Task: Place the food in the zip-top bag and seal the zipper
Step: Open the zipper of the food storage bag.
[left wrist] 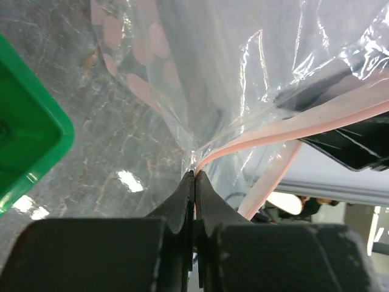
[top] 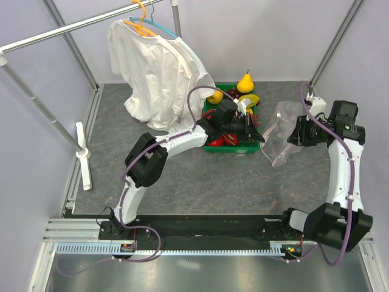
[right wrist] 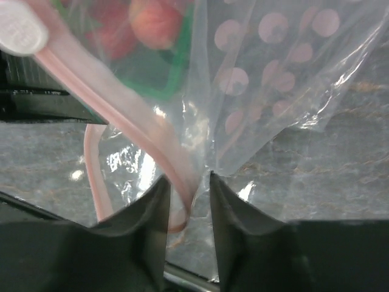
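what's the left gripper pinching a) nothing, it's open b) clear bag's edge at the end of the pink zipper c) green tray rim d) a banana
b: the left gripper is shut on the edge of the zip-top bag, right where the zipper ends.

The crinkly clear plastic zip-top bag [top: 282,137] lay just right of the green plastic tray [top: 234,151]. A yellow toy pear [top: 245,82] stood at the tray's far end, and a white cloth shirt [top: 155,73] hung behind-left.

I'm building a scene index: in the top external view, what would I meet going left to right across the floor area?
white stand base → white T-shirt → green tray → zip-top bag
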Controlling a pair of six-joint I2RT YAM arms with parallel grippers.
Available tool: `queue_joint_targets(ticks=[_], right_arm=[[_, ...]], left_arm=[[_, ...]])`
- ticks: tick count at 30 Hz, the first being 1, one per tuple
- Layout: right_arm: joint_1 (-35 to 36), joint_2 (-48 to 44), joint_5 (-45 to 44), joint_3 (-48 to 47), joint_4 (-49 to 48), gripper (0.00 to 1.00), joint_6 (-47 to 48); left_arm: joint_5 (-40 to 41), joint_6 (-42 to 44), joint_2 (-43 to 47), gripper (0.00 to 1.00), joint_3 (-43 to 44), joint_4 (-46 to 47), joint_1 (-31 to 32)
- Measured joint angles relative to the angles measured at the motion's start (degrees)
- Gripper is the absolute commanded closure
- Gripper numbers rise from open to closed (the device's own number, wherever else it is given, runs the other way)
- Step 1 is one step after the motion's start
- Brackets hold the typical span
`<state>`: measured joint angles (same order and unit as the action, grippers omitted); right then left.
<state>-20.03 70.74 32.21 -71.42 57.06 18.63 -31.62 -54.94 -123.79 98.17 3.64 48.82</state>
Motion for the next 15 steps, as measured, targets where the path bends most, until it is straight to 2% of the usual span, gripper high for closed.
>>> queue_joint_targets(ticks=[1,3,6,9,15], right_arm=[[0.0,-1.2,0.2,0.8,-0.9,0.88,-0.4],[0.0,-3.7,0.0,2.0,-2.7,1.00,-1.9],[0.0,-5.4,-1.8,1.8,-4.2,1.00,-2.8],[-0.2,-4.5,-5.0,-0.9,-2.5,1.00,-2.3],[-0.3,-2.3,-11.7,-11.5,6.4,1.00,0.9]], left_arm=[[-0.1,-1.1,0.3,0.98,-0.6,0.5,-0.1],[-0.3,-2.7,0.7,0.98,-1.2,1.3,-0.2],[0.0,-3.1,1.0,0.98,-1.4,1.0,-0.5],[2.4,-1.0,1.6,0.98,-1.1,-3.1,-0.5],[6.0,8.7,2.4,0.98,2.2,-12.1,0.9]])
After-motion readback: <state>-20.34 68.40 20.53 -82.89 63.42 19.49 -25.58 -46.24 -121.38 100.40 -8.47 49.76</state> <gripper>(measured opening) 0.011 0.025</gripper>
